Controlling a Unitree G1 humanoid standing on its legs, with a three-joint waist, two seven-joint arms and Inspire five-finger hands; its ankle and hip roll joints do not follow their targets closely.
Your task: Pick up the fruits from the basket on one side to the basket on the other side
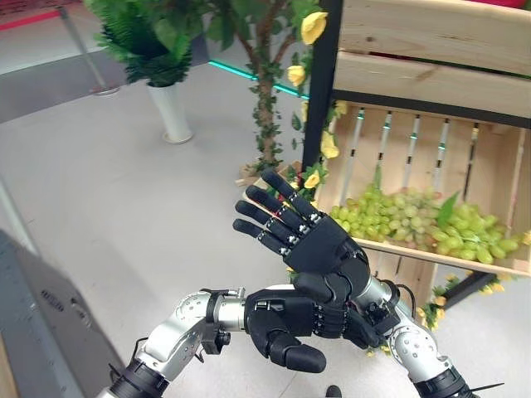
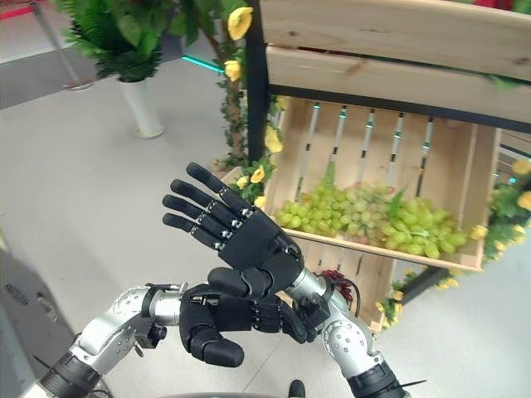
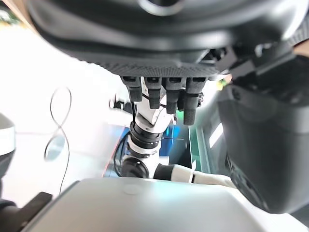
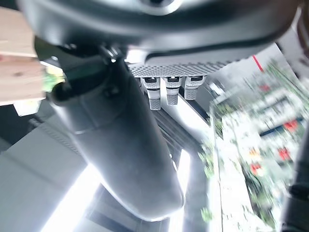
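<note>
left eye view: one wooden crate [image 1: 431, 257] stands tilted toward the camera on a dark-framed stand, holding one heap of green grapes [image 1: 415, 222] that lies along its lower front lip. a second wooden crate [image 1: 431, 50] sits on the shelf above it; its contents cannot be seen. one small tree with yellow flowers [image 1: 265, 99] stands just left of the stand, and one white vase with a green plant [image 1: 170, 108] stands further left on the grey floor. the right hand [image 1: 311, 240] is raised in front of the crate's left end, fingers straight and spread, pointing up and to the left, holding nothing and apart from the grapes. the left hand [image 1: 290, 319] sits just below it, turned sideways, fingers bent loosely toward the right wrist and thumb stuck out below, with nothing in it. the two hands are crossed close together.

right eye view: the same two crates, a third below them with dark red grapes, one green grape heap [image 2: 373, 214], one tree and one vase. the right hand [image 2: 241, 236] is spread flat and empty; the left hand [image 2: 224, 319] beneath it is loosely curled and empty.

left wrist view: the left hand's fingers [image 3: 164, 92] hang in a row, partly bent, around nothing, with the thumb large beside them.

right wrist view: the right hand's thumb [image 4: 120, 145] stretches out long, with the fingers [image 4: 166, 89] short beside it, gripping nothing.
</note>
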